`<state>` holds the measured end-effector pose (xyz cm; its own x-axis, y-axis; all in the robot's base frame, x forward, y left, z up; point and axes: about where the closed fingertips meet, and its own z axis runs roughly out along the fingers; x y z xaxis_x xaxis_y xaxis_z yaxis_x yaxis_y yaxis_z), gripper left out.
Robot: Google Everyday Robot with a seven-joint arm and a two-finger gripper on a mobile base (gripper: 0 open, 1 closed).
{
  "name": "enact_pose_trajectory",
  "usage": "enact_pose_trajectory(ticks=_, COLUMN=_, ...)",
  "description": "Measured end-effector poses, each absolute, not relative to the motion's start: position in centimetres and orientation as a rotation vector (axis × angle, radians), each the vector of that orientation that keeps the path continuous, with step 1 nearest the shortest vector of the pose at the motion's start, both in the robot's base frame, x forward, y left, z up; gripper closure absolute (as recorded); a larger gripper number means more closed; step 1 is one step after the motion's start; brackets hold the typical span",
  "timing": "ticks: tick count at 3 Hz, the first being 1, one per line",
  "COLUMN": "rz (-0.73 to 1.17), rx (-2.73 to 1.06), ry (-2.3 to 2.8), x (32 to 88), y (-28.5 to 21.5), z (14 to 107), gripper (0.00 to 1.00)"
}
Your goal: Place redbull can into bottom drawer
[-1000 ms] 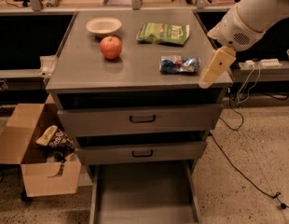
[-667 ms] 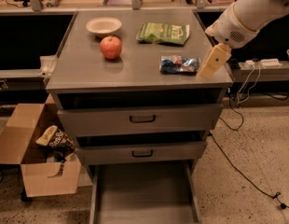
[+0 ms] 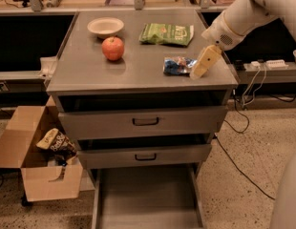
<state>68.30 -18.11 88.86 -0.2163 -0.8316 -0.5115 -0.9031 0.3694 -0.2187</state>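
The redbull can (image 3: 178, 65) lies on its side on the grey cabinet top (image 3: 90, 70), near the right front. My gripper (image 3: 203, 63) hangs from the white arm at the right, just to the right of the can and close above the top. The bottom drawer (image 3: 145, 194) stands pulled out at the base of the cabinet, a flat grey tray with low side walls and nothing in it.
On the top are a red apple (image 3: 113, 48), a white bowl (image 3: 105, 26) and a green snack bag (image 3: 167, 34). Two grey drawers with black handles (image 3: 145, 121) sit above the open one. A cardboard box (image 3: 40, 161) with snack bags stands on the floor at the left. Cables lie at the right.
My gripper has moved a little down and left, closer to the can's right end. The can and the other things have not moved.
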Motion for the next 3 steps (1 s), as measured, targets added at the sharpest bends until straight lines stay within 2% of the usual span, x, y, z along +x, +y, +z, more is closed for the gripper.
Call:
enact_pose_trajectory(ticks=1, rz=0.185, rx=-1.486, ry=2.12, x=70.0, y=-17.8, z=86.6, gripper=0.0)
enact_pose_trajectory(ticks=2, rz=0.21, rx=-1.503, ry=2.145, x=71.0, y=-16.8, z=84.8, gripper=0.18)
enact_pose_trajectory(ticks=3, rz=0.224, rx=-1.514, ry=2.145, x=71.4, y=-16.1, z=84.2, gripper=0.43)
